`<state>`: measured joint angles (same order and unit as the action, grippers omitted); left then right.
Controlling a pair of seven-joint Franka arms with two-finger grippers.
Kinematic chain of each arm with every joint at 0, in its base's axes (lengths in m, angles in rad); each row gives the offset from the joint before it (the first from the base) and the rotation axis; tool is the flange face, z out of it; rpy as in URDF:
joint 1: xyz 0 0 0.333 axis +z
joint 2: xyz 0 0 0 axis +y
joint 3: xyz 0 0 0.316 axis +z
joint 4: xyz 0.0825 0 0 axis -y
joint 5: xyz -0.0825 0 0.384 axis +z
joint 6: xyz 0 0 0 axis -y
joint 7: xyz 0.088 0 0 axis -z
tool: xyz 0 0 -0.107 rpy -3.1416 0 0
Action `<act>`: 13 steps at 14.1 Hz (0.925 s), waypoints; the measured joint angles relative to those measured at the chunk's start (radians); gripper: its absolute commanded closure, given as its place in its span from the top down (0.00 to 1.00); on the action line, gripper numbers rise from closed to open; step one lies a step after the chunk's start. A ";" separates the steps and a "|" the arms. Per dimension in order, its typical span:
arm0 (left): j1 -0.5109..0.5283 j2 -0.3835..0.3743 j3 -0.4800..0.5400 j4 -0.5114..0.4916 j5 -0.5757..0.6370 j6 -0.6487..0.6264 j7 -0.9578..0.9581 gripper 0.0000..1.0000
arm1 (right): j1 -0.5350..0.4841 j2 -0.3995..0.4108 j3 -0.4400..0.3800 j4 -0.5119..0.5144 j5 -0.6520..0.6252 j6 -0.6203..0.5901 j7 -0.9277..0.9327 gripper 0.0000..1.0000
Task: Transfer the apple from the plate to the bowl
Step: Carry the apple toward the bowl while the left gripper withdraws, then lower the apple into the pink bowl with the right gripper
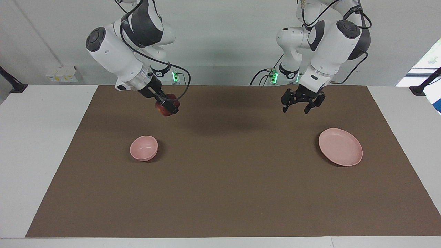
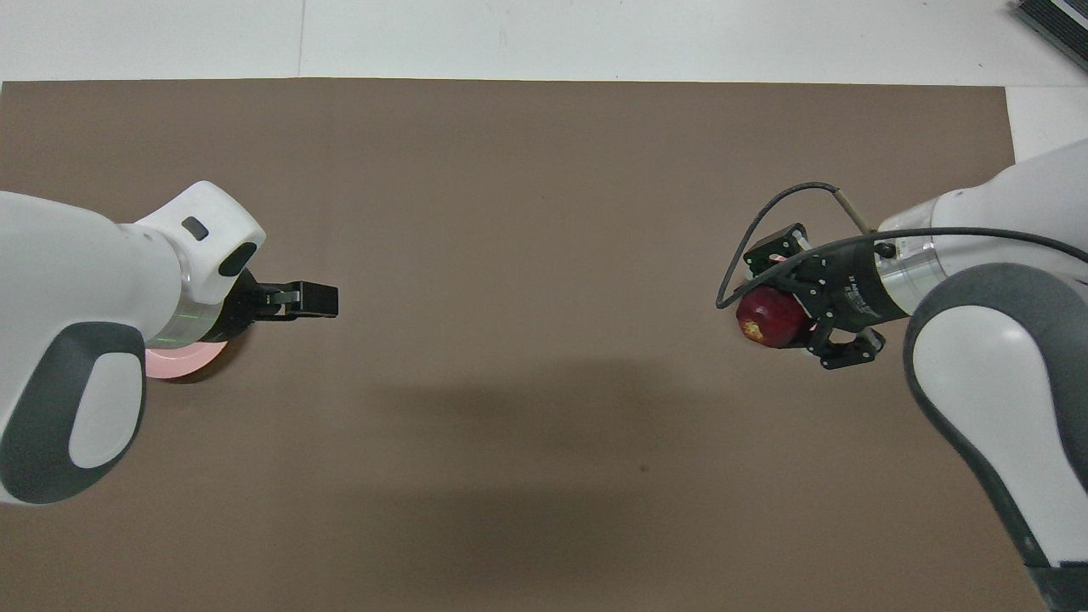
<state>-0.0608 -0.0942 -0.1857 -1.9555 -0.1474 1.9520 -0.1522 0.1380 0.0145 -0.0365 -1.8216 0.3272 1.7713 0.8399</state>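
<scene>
My right gripper (image 1: 168, 108) is shut on the dark red apple (image 1: 165, 110) and holds it in the air over the brown mat, short of the small pink bowl (image 1: 144, 148). From overhead the apple (image 2: 765, 319) shows its yellowish patch in the right gripper (image 2: 778, 314); the bowl is hidden there. My left gripper (image 1: 295, 109) hangs open and empty over the mat beside the wide pink plate (image 1: 340, 147), which holds nothing. In the overhead view the left gripper (image 2: 310, 299) points toward the table's middle, with a sliver of the plate (image 2: 191, 364) under its wrist.
The brown mat (image 1: 227, 179) covers most of the white table (image 1: 38, 144). Bowl and plate sit far apart, one toward each arm's end of the mat. Cables hang behind the arm bases.
</scene>
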 measured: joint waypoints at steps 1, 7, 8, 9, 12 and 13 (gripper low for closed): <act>0.027 0.000 0.001 0.004 0.005 -0.011 0.049 1.00 | -0.021 0.001 0.000 -0.001 -0.053 0.000 -0.087 0.00; 0.104 0.030 0.002 0.149 0.077 -0.145 0.147 1.00 | -0.110 0.033 -0.001 -0.025 -0.168 0.075 -0.447 0.00; 0.104 0.040 0.003 0.194 0.085 -0.180 0.149 1.00 | -0.110 0.049 -0.001 -0.031 -0.169 0.107 -0.466 0.00; 0.104 0.049 0.006 0.238 0.089 -0.220 0.152 1.00 | -0.108 0.067 0.001 -0.037 -0.170 0.136 -0.476 0.00; 0.087 0.079 0.064 0.354 0.093 -0.341 0.171 1.00 | -0.103 0.124 0.007 -0.067 -0.172 0.227 -0.479 0.00; 0.071 0.088 0.094 0.386 0.093 -0.374 0.182 1.00 | -0.103 0.141 0.008 -0.080 -0.173 0.253 -0.479 0.00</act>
<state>0.0100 -0.0062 -0.0921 -1.5697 -0.0543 1.5782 0.0294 0.0354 0.1552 -0.0280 -1.9012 0.1542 2.0241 0.3607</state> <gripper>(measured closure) 0.000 0.264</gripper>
